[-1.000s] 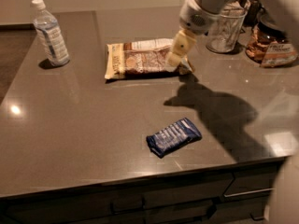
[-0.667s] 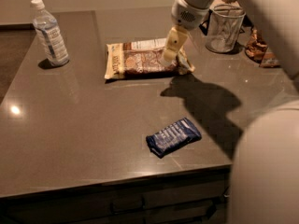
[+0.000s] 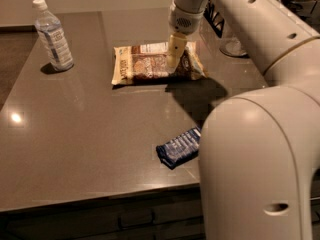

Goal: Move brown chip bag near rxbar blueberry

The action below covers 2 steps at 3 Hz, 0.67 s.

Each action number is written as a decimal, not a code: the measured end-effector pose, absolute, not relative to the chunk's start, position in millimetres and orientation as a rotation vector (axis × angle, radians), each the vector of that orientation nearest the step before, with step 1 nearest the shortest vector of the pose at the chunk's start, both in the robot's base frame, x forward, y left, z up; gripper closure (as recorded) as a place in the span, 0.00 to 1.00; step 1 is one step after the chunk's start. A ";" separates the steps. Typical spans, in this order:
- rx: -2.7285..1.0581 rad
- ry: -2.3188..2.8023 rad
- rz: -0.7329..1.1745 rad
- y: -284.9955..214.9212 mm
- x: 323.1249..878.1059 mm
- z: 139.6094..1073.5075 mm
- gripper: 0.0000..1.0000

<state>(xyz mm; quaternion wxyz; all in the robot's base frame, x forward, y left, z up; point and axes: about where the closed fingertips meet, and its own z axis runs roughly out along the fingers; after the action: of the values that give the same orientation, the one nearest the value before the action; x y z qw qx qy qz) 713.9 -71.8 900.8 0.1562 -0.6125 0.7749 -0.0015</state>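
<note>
The brown chip bag (image 3: 145, 64) lies flat on the dark grey counter (image 3: 90, 134), toward the back centre. It has cream edges and a brown middle. My gripper (image 3: 173, 59) points down over the bag's right half, its tip at or just above the bag surface. The rxbar blueberry (image 3: 177, 147), a small dark blue wrapped bar, lies near the counter's front edge, well in front of the bag. My arm's large white body partly covers the bar's right end.
A clear plastic water bottle (image 3: 52, 36) stands at the back left. A glass container (image 3: 232, 41) stands at the back right behind my arm. My arm (image 3: 260, 149) fills the right side of the view. The counter's front edge runs along the bottom.
My gripper has moved left, from the bag's right end to over its right half. The arm now fills much more of the right side. The bag and bar lie as before.
</note>
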 end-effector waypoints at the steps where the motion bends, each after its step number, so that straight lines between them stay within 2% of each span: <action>1: -1.806 2.231 -0.034 -62.3 724.0 884.3 0.00; 2: -1.837 2.242 -0.064 -57.6 730.7 873.9 0.15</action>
<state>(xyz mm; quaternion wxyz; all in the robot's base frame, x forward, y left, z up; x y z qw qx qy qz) 730.7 -57.6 873.9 0.1207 -0.6290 0.7676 -0.0221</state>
